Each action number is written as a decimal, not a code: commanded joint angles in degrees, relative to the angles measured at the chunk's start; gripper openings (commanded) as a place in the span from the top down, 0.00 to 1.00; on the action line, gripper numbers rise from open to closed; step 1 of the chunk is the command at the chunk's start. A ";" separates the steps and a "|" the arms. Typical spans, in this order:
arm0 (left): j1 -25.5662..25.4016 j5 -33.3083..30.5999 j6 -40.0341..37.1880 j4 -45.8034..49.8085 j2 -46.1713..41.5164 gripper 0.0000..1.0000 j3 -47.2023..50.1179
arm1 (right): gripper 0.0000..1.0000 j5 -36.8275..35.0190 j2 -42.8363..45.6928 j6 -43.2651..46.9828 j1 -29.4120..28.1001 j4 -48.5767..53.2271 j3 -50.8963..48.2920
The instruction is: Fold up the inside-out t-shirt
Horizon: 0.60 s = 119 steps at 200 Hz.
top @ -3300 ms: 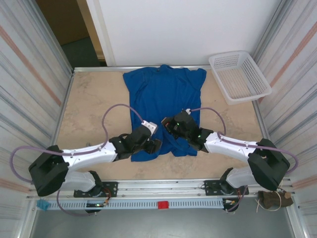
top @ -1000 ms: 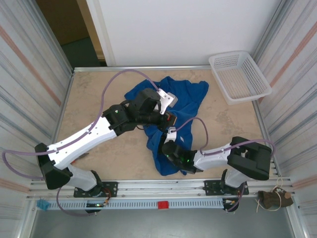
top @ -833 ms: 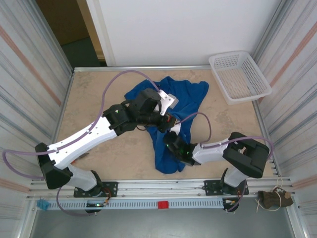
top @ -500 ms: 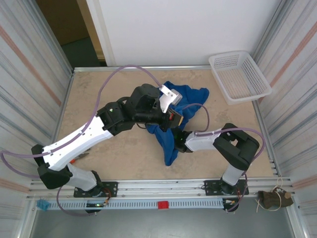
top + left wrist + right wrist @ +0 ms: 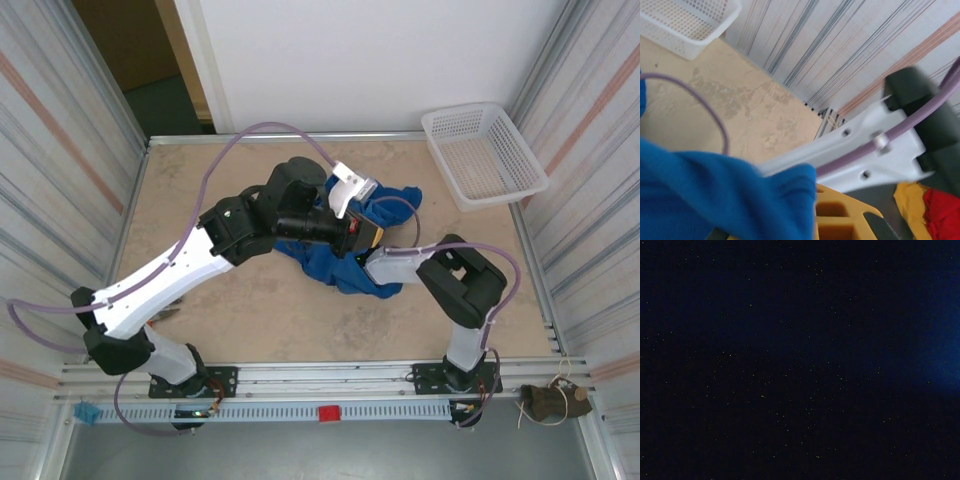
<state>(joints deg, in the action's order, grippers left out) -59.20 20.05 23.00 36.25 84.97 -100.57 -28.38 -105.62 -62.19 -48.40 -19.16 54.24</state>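
While t-shirt cloth drapes the left claw (right claw too), neither's gap is discernible.

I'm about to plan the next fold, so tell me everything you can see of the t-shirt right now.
The t-shirt is royal-blue soft cloth, bunched in a crumpled heap in the middle of the table, not spread flat; no sleeve or collar can be made out. The left arm reaches over the heap and the right arm runs into it from the right. The white basket stands apart from it.
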 commanded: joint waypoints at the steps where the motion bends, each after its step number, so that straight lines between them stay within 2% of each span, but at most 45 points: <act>1: -1.65 4.85 0.62 -2.40 1.68 1.00 -7.23 | 0.95 0.38 -3.95 -3.19 0.90 5.04 3.08; 36: -2.67 6.30 0.69 -1.94 3.54 1.00 -12.69 | 0.86 1.73 -6.78 -4.33 2.47 7.88 6.15; 57: -2.94 7.44 1.36 -3.59 3.21 1.00 -12.94 | 0.74 2.25 -7.79 -4.34 3.00 9.14 7.22; 83: -3.03 7.06 1.19 -4.23 3.01 1.00 -13.56 | 0.49 2.94 -9.30 -4.34 3.10 12.56 10.44; 96: -3.03 6.99 1.10 -4.31 3.14 1.00 -13.85 | 0.38 1.57 -10.24 -7.33 2.63 17.88 13.36; 119: -3.03 8.04 2.00 -5.17 3.44 1.00 -14.81 | 0.30 -2.22 -12.51 -10.99 1.55 30.42 20.26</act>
<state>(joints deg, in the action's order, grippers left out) -60.88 23.11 24.27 37.06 89.45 -111.24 -27.40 -115.15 -68.47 -45.93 -3.68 68.29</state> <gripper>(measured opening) 0.054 0.676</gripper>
